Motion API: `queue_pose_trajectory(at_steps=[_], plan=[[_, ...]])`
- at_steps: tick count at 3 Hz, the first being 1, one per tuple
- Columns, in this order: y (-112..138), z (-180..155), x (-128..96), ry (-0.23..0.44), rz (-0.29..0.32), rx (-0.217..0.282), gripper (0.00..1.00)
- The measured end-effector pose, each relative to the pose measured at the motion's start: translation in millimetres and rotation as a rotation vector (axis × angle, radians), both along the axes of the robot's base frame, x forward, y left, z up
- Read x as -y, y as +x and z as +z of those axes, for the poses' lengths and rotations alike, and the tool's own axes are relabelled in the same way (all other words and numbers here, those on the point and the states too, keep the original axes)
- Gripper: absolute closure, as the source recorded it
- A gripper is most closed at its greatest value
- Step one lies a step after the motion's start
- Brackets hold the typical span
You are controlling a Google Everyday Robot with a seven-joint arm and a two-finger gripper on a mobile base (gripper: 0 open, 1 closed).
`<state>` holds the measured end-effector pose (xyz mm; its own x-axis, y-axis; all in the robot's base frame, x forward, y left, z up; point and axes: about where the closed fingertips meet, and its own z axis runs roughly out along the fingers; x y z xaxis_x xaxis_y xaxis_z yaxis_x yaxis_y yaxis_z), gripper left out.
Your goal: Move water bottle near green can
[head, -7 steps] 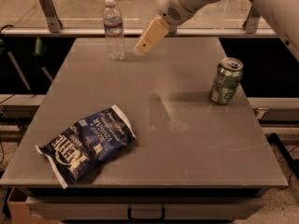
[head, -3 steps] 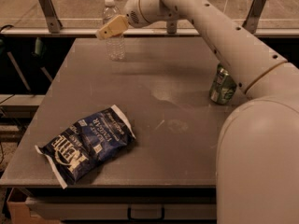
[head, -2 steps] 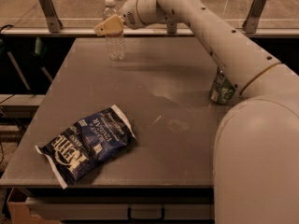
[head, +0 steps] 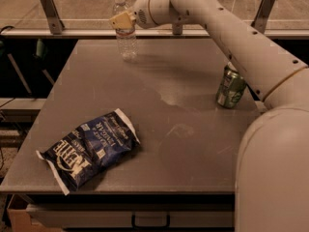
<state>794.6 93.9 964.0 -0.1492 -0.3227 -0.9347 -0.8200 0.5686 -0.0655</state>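
Observation:
The water bottle (head: 125, 38) stands upright at the far left of the grey table (head: 183, 144); it is clear with a white cap. My gripper (head: 121, 20) is at the bottle's upper body, level with its label band, and covers part of it. The arm reaches in from the right across the back of the table. The green can (head: 230, 87) stands upright near the table's right edge, far from the bottle, with its top partly hidden behind my arm.
A dark blue chip bag (head: 88, 149) lies at the front left of the table. A rail with metal posts (head: 50, 7) runs behind the table's far edge. My arm's body fills the lower right of the view.
My gripper has moved left from beside the bottle to the bottle's upper body. The bottle has moved slightly right; the can and the chip bag have stayed where they were.

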Motion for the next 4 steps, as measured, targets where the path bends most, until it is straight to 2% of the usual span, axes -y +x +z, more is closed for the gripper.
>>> queue_pose_trajectory(at_steps=[1,2,3,4], plan=[[-9.5,9.9,52.4,-0.009,-0.115,0.017,0.95],[-33.8,20.8,125.1,-0.036,-0.27,0.026,1.0],[-65.3,21.0,195.2,-0.081,-0.402,0.005,1.0],[-91.1,15.8,231.6,-0.106,-0.456,-0.032,1.0]])
